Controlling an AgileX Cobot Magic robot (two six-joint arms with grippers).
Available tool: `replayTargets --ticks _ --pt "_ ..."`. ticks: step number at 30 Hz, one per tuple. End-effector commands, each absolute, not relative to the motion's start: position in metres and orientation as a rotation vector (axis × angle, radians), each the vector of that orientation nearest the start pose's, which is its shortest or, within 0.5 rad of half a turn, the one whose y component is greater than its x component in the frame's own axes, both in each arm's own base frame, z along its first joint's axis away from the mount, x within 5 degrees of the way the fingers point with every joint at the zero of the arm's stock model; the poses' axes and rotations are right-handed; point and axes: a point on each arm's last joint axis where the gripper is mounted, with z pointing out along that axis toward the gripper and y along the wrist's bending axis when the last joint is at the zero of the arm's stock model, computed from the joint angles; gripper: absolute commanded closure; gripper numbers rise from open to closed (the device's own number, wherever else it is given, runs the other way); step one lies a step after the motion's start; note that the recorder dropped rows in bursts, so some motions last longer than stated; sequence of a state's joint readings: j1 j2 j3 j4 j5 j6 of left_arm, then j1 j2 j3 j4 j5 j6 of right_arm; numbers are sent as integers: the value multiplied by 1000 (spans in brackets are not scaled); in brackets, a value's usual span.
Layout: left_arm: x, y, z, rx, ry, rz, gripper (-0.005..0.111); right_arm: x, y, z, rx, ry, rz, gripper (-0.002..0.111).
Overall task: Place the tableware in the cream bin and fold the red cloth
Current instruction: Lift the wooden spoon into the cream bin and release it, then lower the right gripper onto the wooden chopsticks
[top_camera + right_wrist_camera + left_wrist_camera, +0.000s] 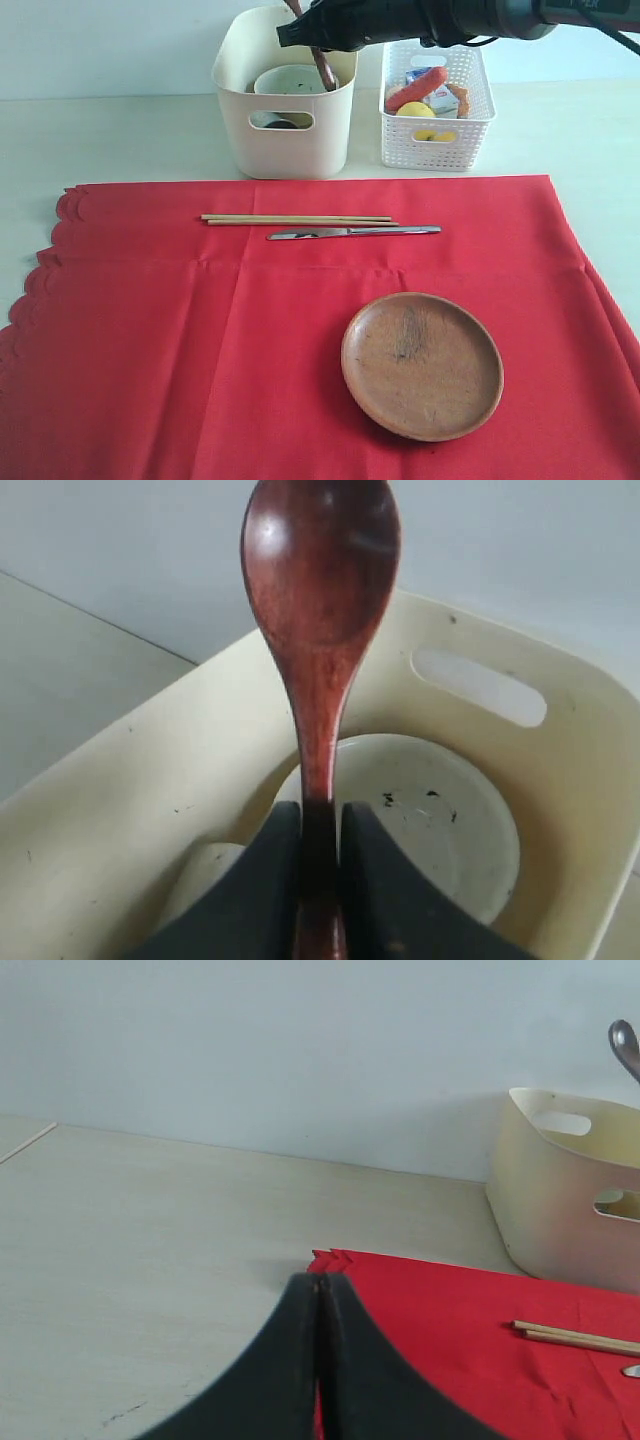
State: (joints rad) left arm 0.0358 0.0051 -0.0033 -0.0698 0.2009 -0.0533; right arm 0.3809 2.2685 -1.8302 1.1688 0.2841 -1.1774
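My right gripper [305,35] hangs over the cream bin [283,140], shut on the handle of the dark wooden spoon [323,68]. In the right wrist view the gripper [320,815] pinches the spoon [320,600] above the pale speckled bowl [430,820] inside the bin [500,690]. On the red cloth [200,330] lie the chopsticks [298,219], the knife [352,232] and the round wooden plate [422,365]. My left gripper [321,1285] is shut and empty, well above the table beside a corner of the cloth [470,1340]; it is outside the exterior view.
A white lattice basket [437,90] with foods stands right of the bin. A dark rounded object shows through the bin's handle hole [280,122]. The cloth's scalloped edge [40,270] is on the left. Bare table [150,1230] lies left of the cloth.
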Motion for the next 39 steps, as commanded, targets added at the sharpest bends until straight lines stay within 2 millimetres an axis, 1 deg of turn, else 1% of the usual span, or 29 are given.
replayTargets --ticks 1,8,11,13,15,17,18,19,20,21,22,26,27,31,34,36,39 --pt "56 1 195 -121 1679 -74 107 486 224 212 -558 1949 449 87" --pt "56 1 195 -121 1679 -74 107 487 223 213 -548 1944 432 61" --pt "56 1 195 -121 1679 -74 107 487 223 213 -546 1945 433 57" --pt "56 1 195 -121 1679 -74 107 487 223 212 -542 1948 441 57" --pt "56 1 195 -121 1679 -74 107 484 226 216 -545 1960 496 57" --pt "56 1 195 -121 1679 -74 107 478 227 227 -580 1955 554 57" --pt "56 1 195 -121 1679 -74 107 473 229 237 -607 1943 587 57" --pt "56 1 195 -121 1679 -74 107 472 229 242 -628 1935 582 57" --pt "56 1 195 -121 1679 -74 107 467 228 249 -735 1915 525 57" --pt "56 1 195 -121 1679 -74 107 465 227 252 -771 1917 506 57" --pt "56 1 195 -121 1679 -74 107 460 223 258 -828 1944 460 57" --pt "56 1 195 -121 1679 -74 107 443 208 272 -945 2094 306 57" --pt "56 1 195 -121 1679 -74 107 436 202 279 -998 2135 261 57" --pt "56 1 195 -121 1679 -74 107 421 195 297 -1044 2185 233 57" --pt "56 1 195 -121 1679 -74 107 404 189 321 -1068 2196 251 57" --pt "56 1 195 -121 1679 -74 107 396 187 329 -1092 2213 261 57" --pt "56 1 195 -121 1679 -74 107 389 185 329 -1133 2253 274 57"
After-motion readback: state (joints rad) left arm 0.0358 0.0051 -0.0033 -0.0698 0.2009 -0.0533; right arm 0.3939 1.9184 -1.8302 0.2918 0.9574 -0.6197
